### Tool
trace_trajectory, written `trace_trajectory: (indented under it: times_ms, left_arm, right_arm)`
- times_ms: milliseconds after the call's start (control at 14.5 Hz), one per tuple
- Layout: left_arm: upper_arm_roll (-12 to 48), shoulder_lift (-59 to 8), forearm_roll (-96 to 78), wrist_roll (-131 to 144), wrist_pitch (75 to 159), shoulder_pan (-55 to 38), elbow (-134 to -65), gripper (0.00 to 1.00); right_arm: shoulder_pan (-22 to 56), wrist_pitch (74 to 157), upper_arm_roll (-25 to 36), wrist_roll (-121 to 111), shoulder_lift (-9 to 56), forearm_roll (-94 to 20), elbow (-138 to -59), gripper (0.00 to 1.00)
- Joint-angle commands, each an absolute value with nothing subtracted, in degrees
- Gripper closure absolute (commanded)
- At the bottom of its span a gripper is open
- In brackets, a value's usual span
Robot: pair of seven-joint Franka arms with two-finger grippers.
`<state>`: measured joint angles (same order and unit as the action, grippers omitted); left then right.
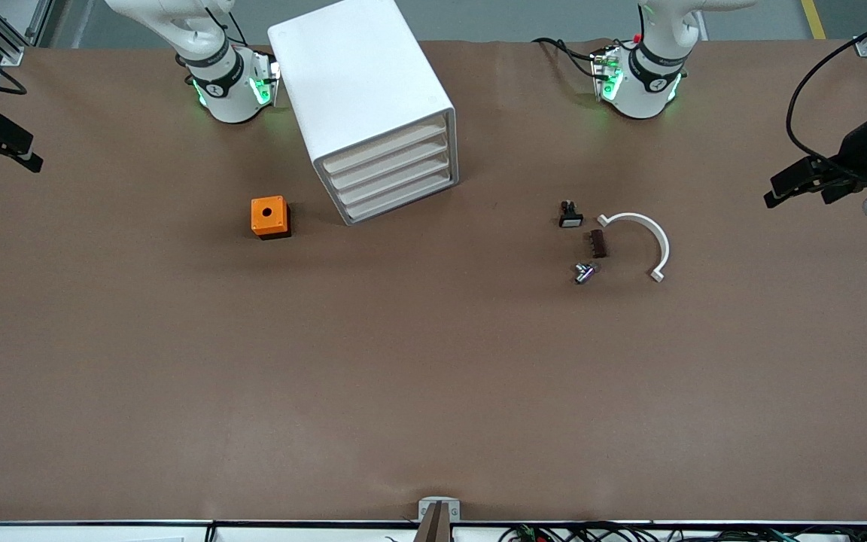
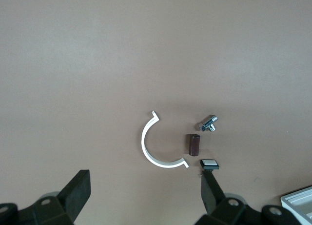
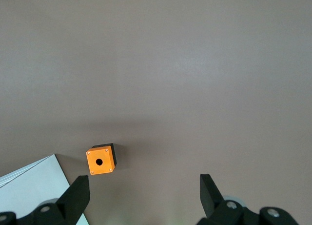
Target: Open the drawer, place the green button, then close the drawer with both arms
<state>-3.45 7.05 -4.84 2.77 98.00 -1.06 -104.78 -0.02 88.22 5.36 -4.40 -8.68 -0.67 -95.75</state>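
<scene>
Drawer unit [image 1: 362, 83] and button [image 1: 570, 217] lie toward different ends of the table [image 1: 433, 376], so each arm has its own nearest target.

Sweep across the front view:
- Right gripper [image 3: 144, 195] hangs at the right arm's end w/ fingers [image 3: 75, 198] spread and nothing between them. It is over bare table near the orange box [image 1: 269, 217].
- The white unit stands beside that box, close to the right arm's base. All 4 drawer fronts [image 1: 392, 177] sit flush. They face the front camera, angled a bit toward the left arm's end, so a drawer would slide out along that slant.
- The button lies on the table well apart from the unit, toward the left arm's end. It is a small black body w/ a pale cap, and I can't confirm green.
- Just beside it are a brown block [image 1: 597, 243], a metal bolt [image 1: 584, 272] and a white curved clip [image 1: 648, 229].
- Left gripper [image 2: 146, 191] is also spread and holds nothing, hovering at its own end of the table near that cluster.

Judgement: right arm is nearer for the drawer pull, left arm for the button pick. The button is still outside a drawer.
</scene>
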Motion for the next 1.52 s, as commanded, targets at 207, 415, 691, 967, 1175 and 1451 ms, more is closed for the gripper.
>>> trace_trajectory:
  times_ms: [207,415,691,967,1175,1451]
  left_arm:
    - [-2.73,6.51,-2.9,2.64,90.45,-1.67,-98.27,0.0]
    - [-0.71,6.33,1.14,2.55,90.26,-1.58,-95.72,0.0]
    - [-0.62,6.33,1.14,2.54,90.09,-1.67,-94.92,0.0]
    - [-0.62,6.06,1.14,2.02,88.77,-1.67,-94.84,0.0]
    - [-0.62,6.07,0.27,2.2,88.77,-1.58,-94.83,0.0]
    - [-0.62,5.45,0.09,1.93,88.77,-1.32,-94.48,0.0]
  right_arm:
    - [-0.53,91.22,5.01,-5.1,-11.77,-0.79,-99.75,0.0]
    - [-0.53,91.41,5.01,-5.1,-11.87,-0.7,-99.93,0.0]
    - [-0.44,91.41,5.01,-5.1,-11.69,-0.7,-99.58,0.0]
    - [-0.44,90.88,4.92,-5.1,-11.69,-0.7,-99.4,0.0]
    - [-0.35,90.7,4.92,-5.01,-11.69,-0.7,-99.32,0.0]
    - [-0.35,89.56,4.83,-4.92,-11.6,-0.7,-98.53,0.0]
